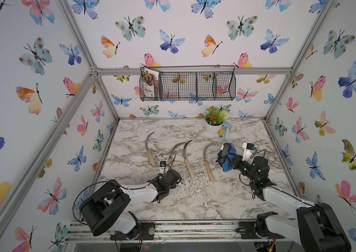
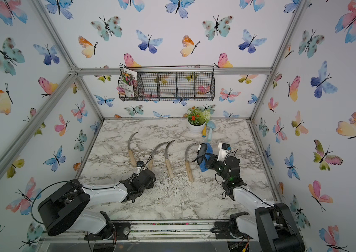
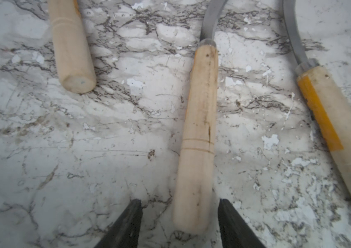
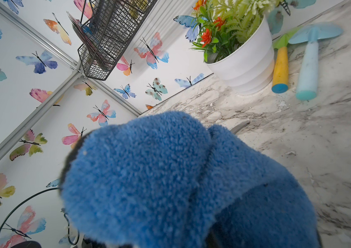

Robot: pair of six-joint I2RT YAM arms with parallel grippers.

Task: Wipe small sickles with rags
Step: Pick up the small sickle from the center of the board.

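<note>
Sickle handle (image 3: 196, 150) between parted left fingers (image 3: 127, 225), rag (image 4: 170, 182) aloft

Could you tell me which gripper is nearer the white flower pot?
Right. The right gripper, shut on the rag, is just in front of the pot; the left gripper straddles a sickle handle farther away.

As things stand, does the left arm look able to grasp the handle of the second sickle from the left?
Probably yes: the left end effector is open, its fingers either side of that sickle's handle, nothing between; neighbouring handles lie apart.
</note>
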